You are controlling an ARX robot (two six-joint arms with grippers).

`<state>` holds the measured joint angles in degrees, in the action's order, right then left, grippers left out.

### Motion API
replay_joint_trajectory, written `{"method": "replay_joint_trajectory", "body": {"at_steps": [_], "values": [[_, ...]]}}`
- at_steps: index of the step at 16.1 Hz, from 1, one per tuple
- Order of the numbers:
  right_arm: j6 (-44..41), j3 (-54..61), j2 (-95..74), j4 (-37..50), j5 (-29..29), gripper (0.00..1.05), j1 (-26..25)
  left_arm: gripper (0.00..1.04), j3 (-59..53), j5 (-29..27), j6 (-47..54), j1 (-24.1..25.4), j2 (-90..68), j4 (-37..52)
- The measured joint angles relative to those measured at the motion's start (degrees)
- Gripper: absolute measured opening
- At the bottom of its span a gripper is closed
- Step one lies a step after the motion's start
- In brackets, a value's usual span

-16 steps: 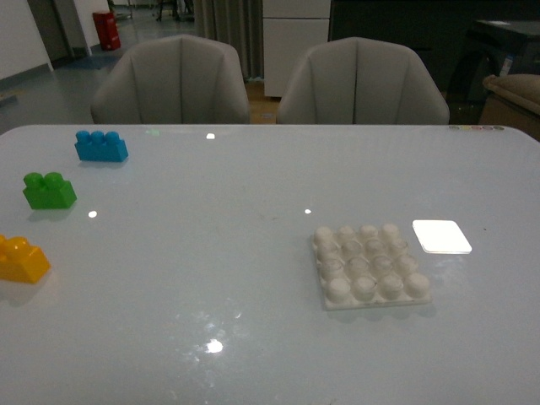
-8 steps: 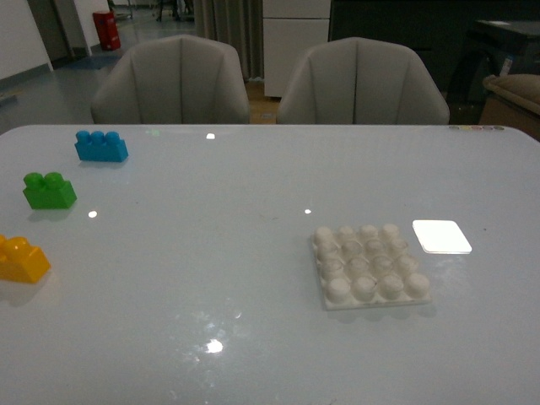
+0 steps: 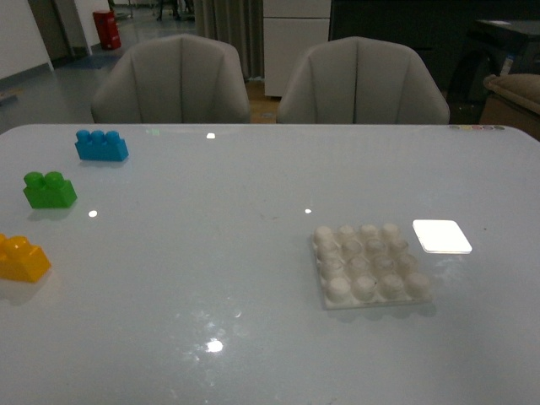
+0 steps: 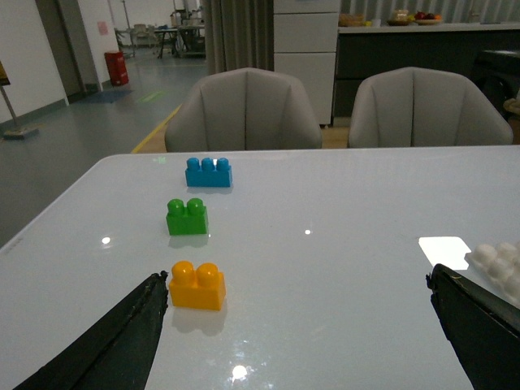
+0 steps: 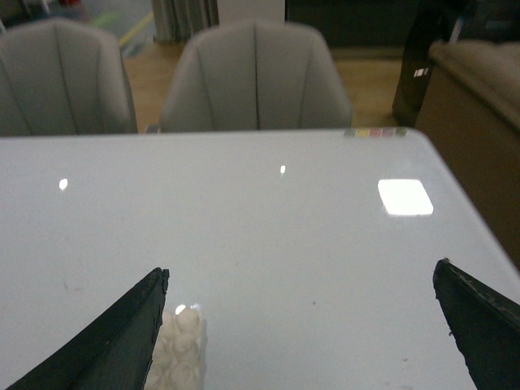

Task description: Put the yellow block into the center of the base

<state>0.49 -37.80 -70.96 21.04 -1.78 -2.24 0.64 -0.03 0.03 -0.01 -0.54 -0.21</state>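
The yellow block (image 3: pixel 22 258) lies on the white table at the far left edge of the front view. In the left wrist view the yellow block (image 4: pixel 197 285) sits just beside one finger of my open, empty left gripper (image 4: pixel 299 280). The white studded base (image 3: pixel 370 265) lies right of the table's middle; its corner shows in the left wrist view (image 4: pixel 501 262) and in the right wrist view (image 5: pixel 179 353). My right gripper (image 5: pixel 302 272) is open and empty above bare table near the base. Neither arm shows in the front view.
A green two-stud brick (image 3: pixel 48 190) and a blue three-stud brick (image 3: pixel 100 145) lie behind the yellow block along the table's left side. A flat smooth white patch (image 3: pixel 441 236) lies just right of the base. Two grey chairs (image 3: pixel 173 80) stand behind the table.
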Motion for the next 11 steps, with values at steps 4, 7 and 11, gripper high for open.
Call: {"method": "replay_joint_trajectory", "body": {"at_steps": [4, 7, 11], "values": [[0.5, -18.0, -29.4, -12.1, -1.0, 0.98, 3.6, 0.98, 0.0, 0.0, 0.0, 0.0, 0.0, 0.0], [0.3, -23.8, -44.2, -16.3, -1.6, 0.98, 7.3, 0.98, 0.0, 0.0, 0.0, 0.0, 0.0, 0.0], [0.4, -29.0, -50.9, -17.8, -4.4, 0.98, 9.9, 0.98, 0.0, 0.0, 0.0, 0.0, 0.0, 0.0]]}}
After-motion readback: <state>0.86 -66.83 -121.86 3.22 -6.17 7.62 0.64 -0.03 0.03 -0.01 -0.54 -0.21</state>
